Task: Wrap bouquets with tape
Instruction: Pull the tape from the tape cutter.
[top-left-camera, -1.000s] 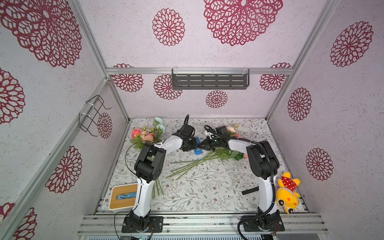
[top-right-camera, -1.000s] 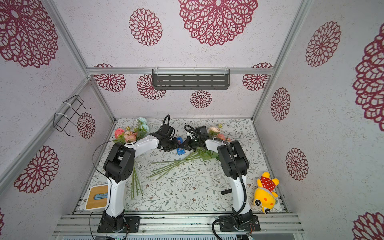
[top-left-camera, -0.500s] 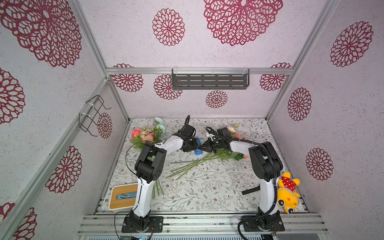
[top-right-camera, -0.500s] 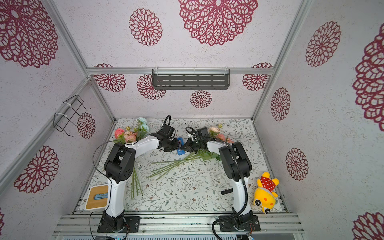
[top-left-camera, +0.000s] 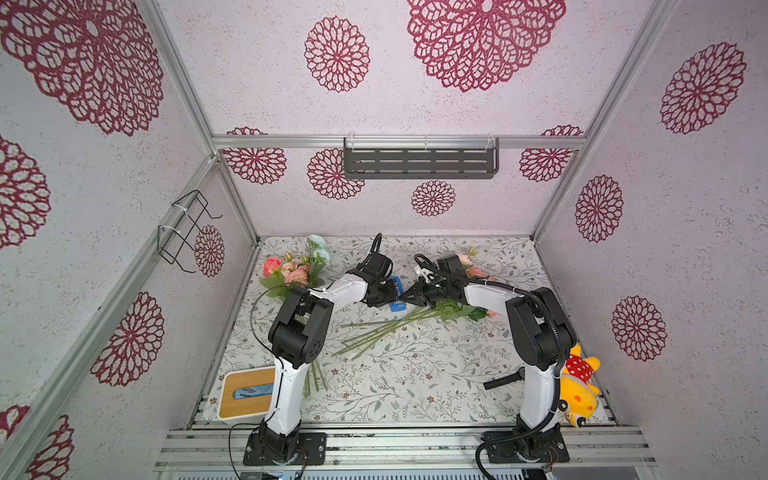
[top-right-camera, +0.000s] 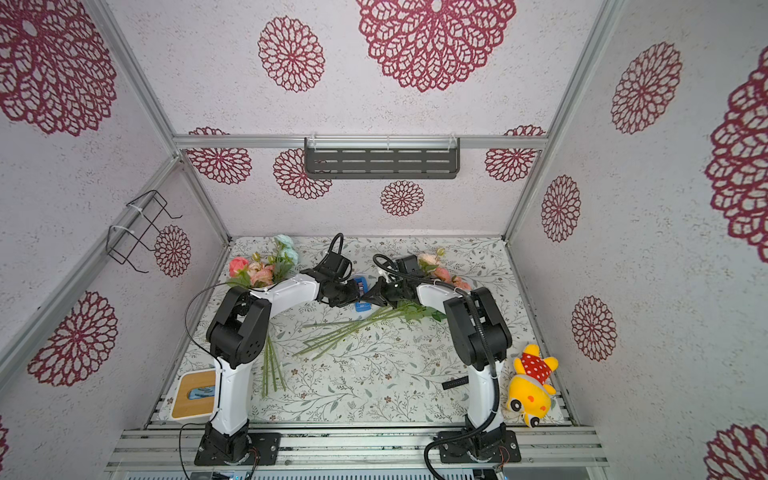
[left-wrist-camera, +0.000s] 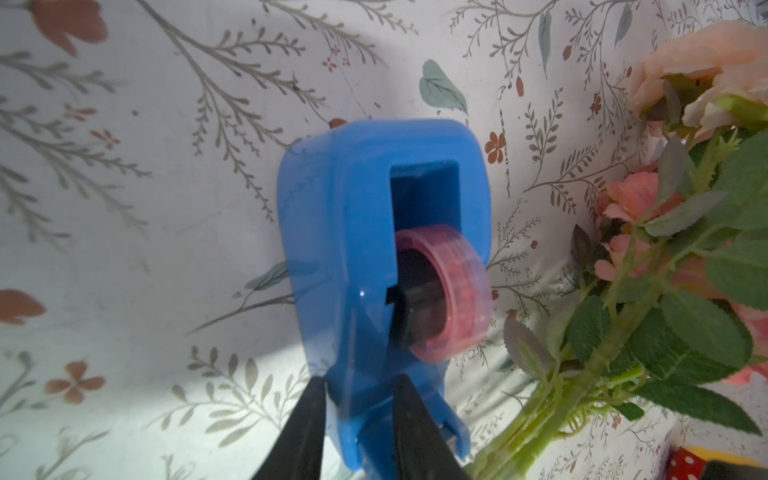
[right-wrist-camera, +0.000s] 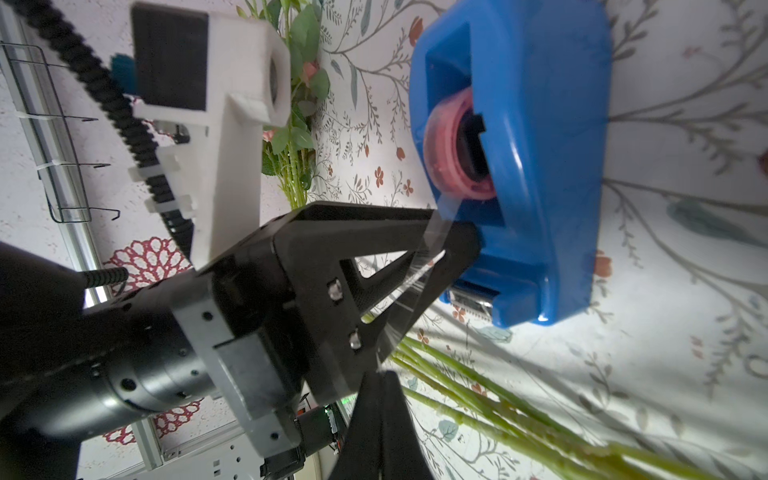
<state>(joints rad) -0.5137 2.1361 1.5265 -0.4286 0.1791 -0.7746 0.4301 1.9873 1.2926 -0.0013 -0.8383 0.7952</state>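
1. Tape dispenser, blue and boat-shaped, sits on the flower-patterned table toward the back centre, between the two arms. In both top views its long axis runs roughly from the back wall toward the front edge.
2. Left pincer grasps the dispenser. In the left wrist view its two black fingers press on either side of the narrow end, with the pink roll just beyond them.
3. Right pincer is clenched. In the right wrist view a clear tape strip stretches from the roll down to its tips, so it appears to pinch the strip's free end.
4. Nearer bouquet lies flat just in front of the dispenser's cutter end. Its long axis runs diagonally, with the blooms toward the back right under the right arm and the cut ends toward the front centre.
5. Its green stems lie just below and beside the right pincer, close to the drawn strip. Judging from this, the right arm is the nearer one. The strip would need to come down across the stems, crosswise to their length.
6. Second bouquet lies near the left wall, well apart from the tape. Its stems are partly hidden by the left arm.
7. A likely risk is that the thin strip sticks to a pincer finger before it reaches the stems.
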